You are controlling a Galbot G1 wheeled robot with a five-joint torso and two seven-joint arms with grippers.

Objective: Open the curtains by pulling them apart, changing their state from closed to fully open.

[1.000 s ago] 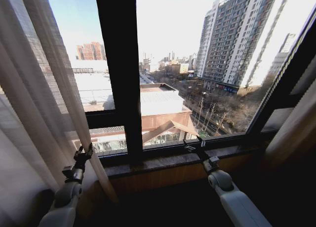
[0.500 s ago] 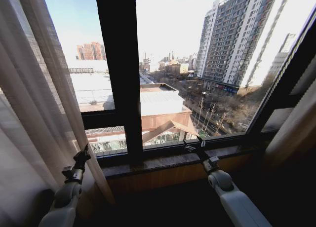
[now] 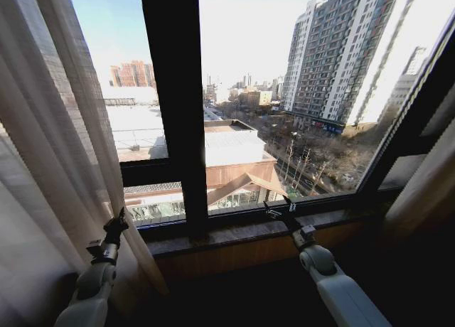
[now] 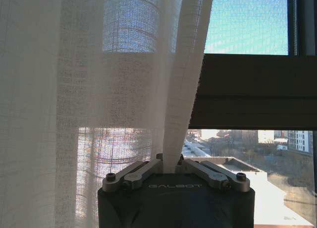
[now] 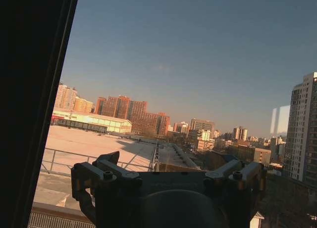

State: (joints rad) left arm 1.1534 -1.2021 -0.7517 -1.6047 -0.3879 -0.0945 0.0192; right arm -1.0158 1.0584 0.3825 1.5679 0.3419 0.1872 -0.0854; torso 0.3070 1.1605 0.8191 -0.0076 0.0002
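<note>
The curtains [image 3: 50, 163] are already drawn well apart: the left panel hangs bunched at the left edge of the window, and a fold of the right panel [image 3: 426, 192] sits at the far right, with open glass and the dark window frame [image 3: 174, 106] between them. The left tool [image 3: 114, 227] is low at the inner edge of the left panel, and the left wrist view shows its fingers [image 4: 136, 171] closed together on a narrow pleat of the sheer fabric [image 4: 176, 139]. The right tool [image 3: 277, 212] rests near the window sill [image 3: 234, 231], well apart from any fabric, its fingers [image 5: 106, 163] spread and empty against the city outside. The step in hand looks like carrying the left panel's edge further outward. To do it well, the grip should stay firm on that thin fold, since sheer cloth could slip free, and the pull should run sideways along the window rather than downward, so the pleats gather at the rail and do not drag on it.
</note>
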